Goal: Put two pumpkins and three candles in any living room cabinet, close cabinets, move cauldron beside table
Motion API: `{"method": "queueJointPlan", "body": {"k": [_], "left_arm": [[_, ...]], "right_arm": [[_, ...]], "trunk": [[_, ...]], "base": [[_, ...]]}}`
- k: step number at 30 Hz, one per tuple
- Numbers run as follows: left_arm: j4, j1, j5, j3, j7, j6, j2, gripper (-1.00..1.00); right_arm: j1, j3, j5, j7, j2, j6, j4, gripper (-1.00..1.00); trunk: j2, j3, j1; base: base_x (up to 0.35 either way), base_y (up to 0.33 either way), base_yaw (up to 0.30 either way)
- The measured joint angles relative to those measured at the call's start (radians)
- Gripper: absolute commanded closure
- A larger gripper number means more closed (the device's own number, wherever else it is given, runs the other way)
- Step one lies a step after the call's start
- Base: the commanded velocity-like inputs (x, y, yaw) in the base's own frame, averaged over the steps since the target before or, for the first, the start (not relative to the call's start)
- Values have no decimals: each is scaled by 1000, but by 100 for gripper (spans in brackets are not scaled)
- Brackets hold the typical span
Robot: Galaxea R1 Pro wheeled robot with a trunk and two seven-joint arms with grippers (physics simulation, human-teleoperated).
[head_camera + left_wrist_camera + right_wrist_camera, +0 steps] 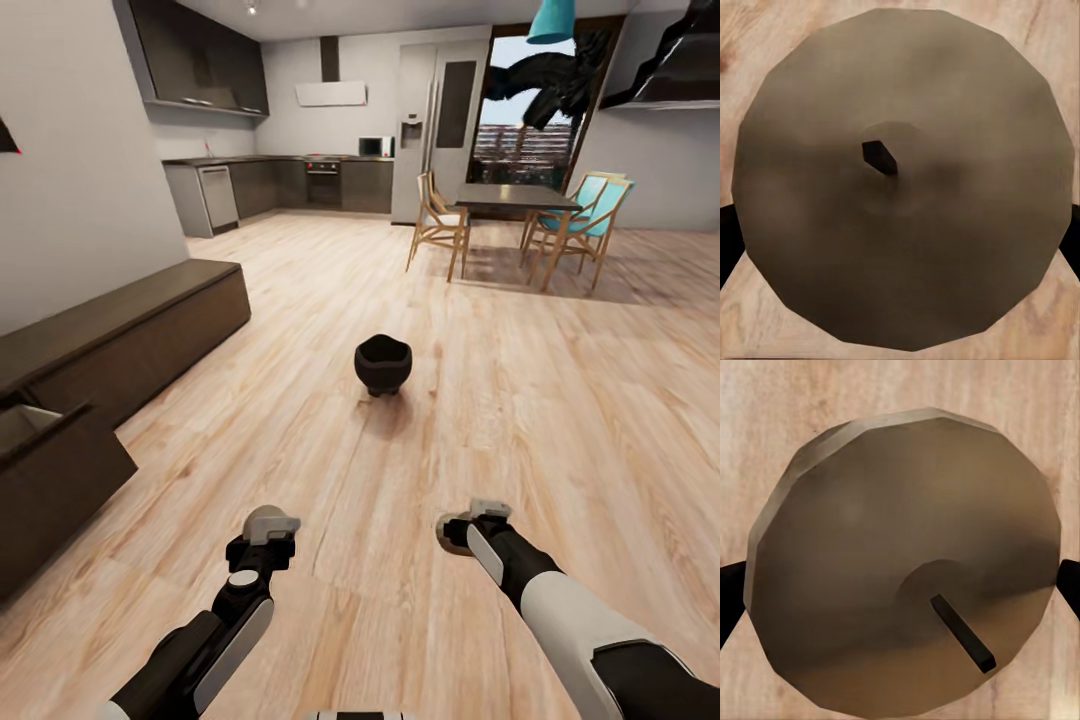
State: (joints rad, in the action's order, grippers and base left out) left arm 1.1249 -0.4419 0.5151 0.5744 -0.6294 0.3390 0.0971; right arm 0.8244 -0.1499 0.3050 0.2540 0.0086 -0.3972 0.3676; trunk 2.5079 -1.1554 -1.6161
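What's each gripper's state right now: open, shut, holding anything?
Left gripper: closed on a round tan candle.
Right gripper: closed on a second tan candle.

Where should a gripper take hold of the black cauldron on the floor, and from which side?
Grip the rim from above, with one finger inside and one outside. The cauldron stands upright with its mouth open, and its round belly looks too wide to span from the side.

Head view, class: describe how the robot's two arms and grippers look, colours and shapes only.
Both arms are glossy black with pale grey-white shell panels along the forearms. The left gripper and right gripper end in small, blocky light grey parts on black wrists. No cables or markings show.
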Motion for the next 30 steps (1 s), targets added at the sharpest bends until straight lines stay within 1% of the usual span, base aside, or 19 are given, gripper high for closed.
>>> {"method": "queueJointPlan", "body": {"k": [30], "left_arm": [[-5,0,-3,0,-5,0,-2,100]], "right_arm": [[0,-1,0,0,6,-1,0,100]], "trunk": [[-7,116,13]], "base": [[0,0,294]]}}
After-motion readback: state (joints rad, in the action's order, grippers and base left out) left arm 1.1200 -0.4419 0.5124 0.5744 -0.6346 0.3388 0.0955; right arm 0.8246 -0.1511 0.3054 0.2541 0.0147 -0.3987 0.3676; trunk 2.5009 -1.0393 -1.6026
